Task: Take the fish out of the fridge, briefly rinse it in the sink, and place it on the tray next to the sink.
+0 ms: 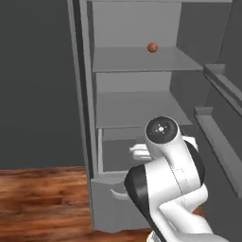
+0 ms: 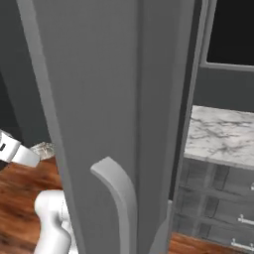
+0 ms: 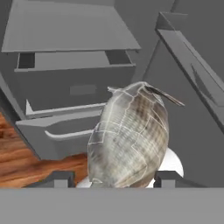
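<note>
Fish (image 3: 129, 138): silvery-grey, scaly, plump body clamped between dark fingers (image 3: 59, 178)
Fridge (image 1: 137, 108): flat grey shelves (orange-red ball (image 1: 152, 47) on upper one), drawer pulled out
Floor (image 1: 42, 198): wood-grain planks

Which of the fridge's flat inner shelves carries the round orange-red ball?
The upper shelf of the fridge: the orange-red ball sits near its back. The lower shelf, above the open drawer, carries nothing visible.

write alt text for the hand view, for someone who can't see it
A silvery-grey fish fills the middle of the hand view, sitting between the gripper jaws at the bottom edge. Behind it stands the open grey fridge, with flat shelves and a lower drawer pulled out over wood flooring.
</note>
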